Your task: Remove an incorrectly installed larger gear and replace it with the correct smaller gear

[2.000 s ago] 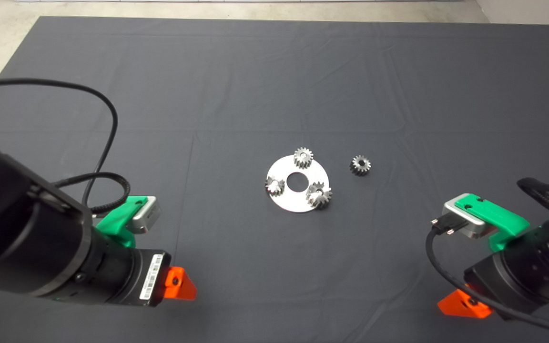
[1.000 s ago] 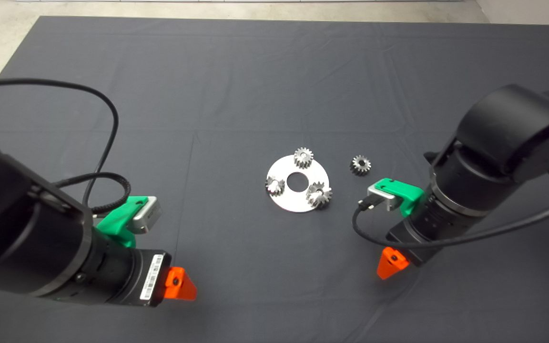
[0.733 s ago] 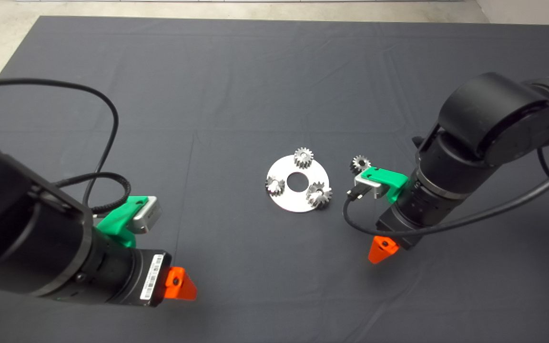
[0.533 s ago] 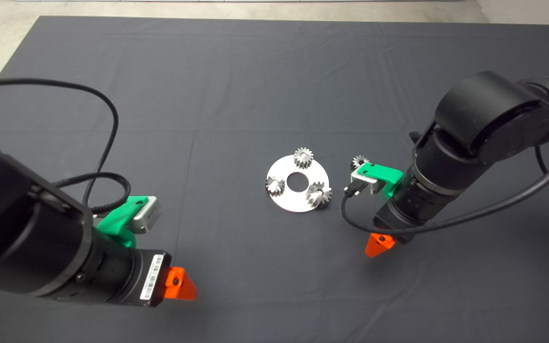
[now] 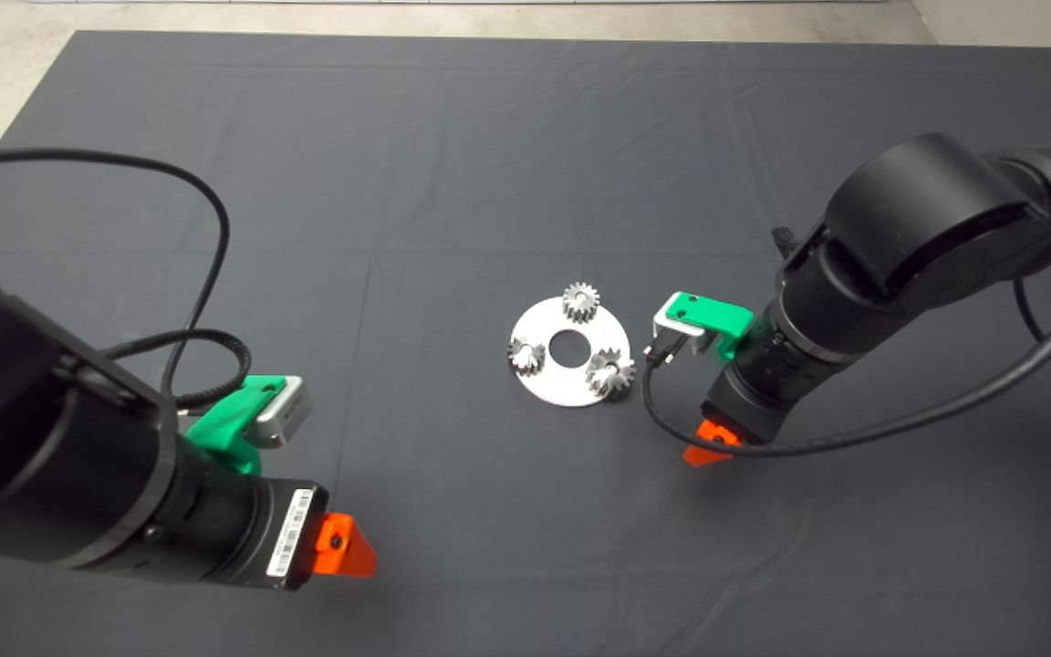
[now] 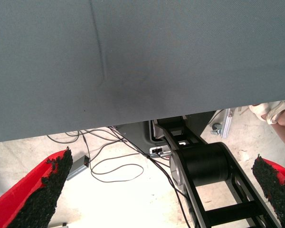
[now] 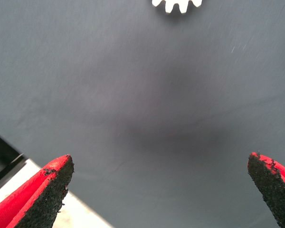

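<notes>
Dark grey mat [image 5: 489,137] — silver disc [image 5: 551,383], steel-grey gears (larger gear [image 5: 611,372] darkest).

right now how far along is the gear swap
Nothing is swapped yet. The larger gear sits on the round silver plate beside two lighter gears. In hand: the right gripper, fingers open and empty, hovers above the mat just right of the plate. The left gripper waits at lower left. Left: lift that gear, fit the smaller one.

A robot lab: dark mat [image 5: 452,137], concrete floor [image 6: 123,199] strewn with cables [image 6: 115,166].
</notes>
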Robot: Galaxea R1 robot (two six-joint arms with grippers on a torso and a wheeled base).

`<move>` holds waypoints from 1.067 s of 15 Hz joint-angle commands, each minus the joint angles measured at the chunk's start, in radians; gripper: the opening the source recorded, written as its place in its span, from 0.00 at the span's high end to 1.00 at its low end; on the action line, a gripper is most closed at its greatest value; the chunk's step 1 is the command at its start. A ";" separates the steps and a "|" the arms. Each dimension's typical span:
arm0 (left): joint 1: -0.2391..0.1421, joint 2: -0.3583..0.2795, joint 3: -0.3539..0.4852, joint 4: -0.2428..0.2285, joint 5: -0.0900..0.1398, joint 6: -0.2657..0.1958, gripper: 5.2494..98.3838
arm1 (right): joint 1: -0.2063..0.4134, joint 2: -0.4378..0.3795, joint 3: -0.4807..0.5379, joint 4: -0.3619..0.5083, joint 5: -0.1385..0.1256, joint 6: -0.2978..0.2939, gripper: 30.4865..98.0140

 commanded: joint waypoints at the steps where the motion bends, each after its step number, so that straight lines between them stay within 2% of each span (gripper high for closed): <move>1: -0.008 -0.001 0.015 -0.014 0.000 0.001 0.01 | 0.010 0.040 -0.005 -0.090 -0.104 -0.045 0.02; 4: -0.008 -0.001 0.015 -0.014 0.000 0.001 0.01 | 0.006 0.044 -0.007 -0.114 -0.102 -0.048 0.02; 6: -0.008 0.000 0.015 -0.014 0.002 0.001 0.01 | -0.020 0.055 -0.031 -0.143 -0.104 -0.052 0.02; 9: -0.008 -0.001 0.015 -0.014 0.001 0.001 0.01 | -0.057 0.066 -0.077 -0.154 -0.102 -0.091 0.02; 12: -0.008 -0.001 0.015 -0.014 0.002 0.001 0.01 | -0.059 0.084 -0.091 -0.185 -0.104 -0.100 0.02; 14: -0.008 0.000 0.015 -0.014 0.002 0.004 0.01 | -0.080 0.092 -0.146 -0.208 -0.102 -0.149 0.02; 16: -0.008 0.000 0.015 -0.014 0.002 0.002 0.01 | -0.094 0.113 -0.181 -0.246 -0.102 -0.166 0.02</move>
